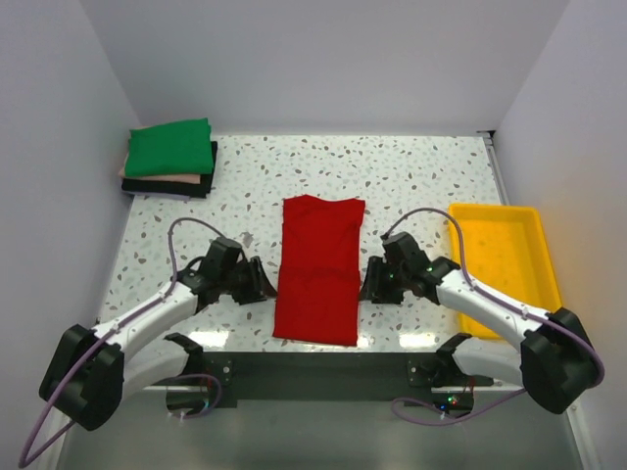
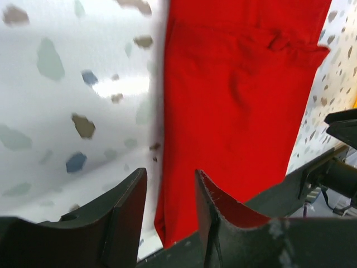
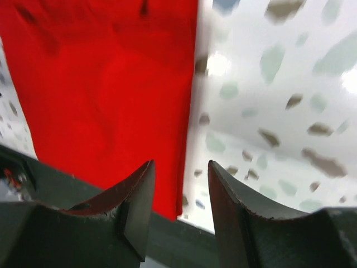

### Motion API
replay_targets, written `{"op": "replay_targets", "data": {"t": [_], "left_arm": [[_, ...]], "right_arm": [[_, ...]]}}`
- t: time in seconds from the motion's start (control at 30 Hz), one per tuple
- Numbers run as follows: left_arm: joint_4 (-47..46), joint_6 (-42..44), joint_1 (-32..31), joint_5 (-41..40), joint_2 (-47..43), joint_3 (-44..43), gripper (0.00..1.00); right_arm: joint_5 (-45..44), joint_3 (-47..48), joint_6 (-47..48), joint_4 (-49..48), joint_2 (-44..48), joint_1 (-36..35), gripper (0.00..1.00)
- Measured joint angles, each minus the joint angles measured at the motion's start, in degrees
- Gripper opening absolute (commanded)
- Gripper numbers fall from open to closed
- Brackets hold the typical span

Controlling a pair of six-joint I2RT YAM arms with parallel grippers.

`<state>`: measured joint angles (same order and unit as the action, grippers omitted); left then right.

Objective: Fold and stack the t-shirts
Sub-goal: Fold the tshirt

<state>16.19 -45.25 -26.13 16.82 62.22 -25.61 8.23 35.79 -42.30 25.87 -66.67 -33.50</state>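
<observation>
Red t-shirt (image 1: 318, 269) lies as strip on table (image 1: 411, 176) — left hand (image 1: 263, 284), right hand (image 1: 370, 282) flank edges, half-open, empty — likely ready for next fold.

The red t-shirt (image 1: 318, 279) is seen to be soft, matt cloth, lightly creased, with a stitched hem. The same matt cloth is shown by the folded green t-shirt (image 1: 169, 147). The counter (image 1: 421, 176) is finished in a smooth, speckled, stone-like surface on which glossy glare is caught. The yellow tray (image 1: 500, 250) is moulded in smooth plastic. Matt black plastic, scuffed along the edges, is seen on the left pincer (image 2: 170, 178) and the right pincer (image 3: 181, 167).
</observation>
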Motion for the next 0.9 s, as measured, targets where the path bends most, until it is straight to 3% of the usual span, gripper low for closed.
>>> {"op": "replay_targets", "data": {"t": [0.17,0.37,0.9], "left_arm": [[6.5,-2.7,-6.1,-1.3,-5.7,0.4,0.49],[12.3,-4.7,-8.5,-1.9,-9.3,2.3,0.47],[11.7,-5.2,-10.8,0.6,-9.5,6.6,0.41]], "right_arm": [[5.1,-5.0,-4.1,0.5,3.0,-4.3,0.48],[8.6,-10.2,-8.5,-0.9,5.0,-8.5,0.48],[14.0,-16.1,-17.0,-9.7,4.1,-12.7,0.47]]}}
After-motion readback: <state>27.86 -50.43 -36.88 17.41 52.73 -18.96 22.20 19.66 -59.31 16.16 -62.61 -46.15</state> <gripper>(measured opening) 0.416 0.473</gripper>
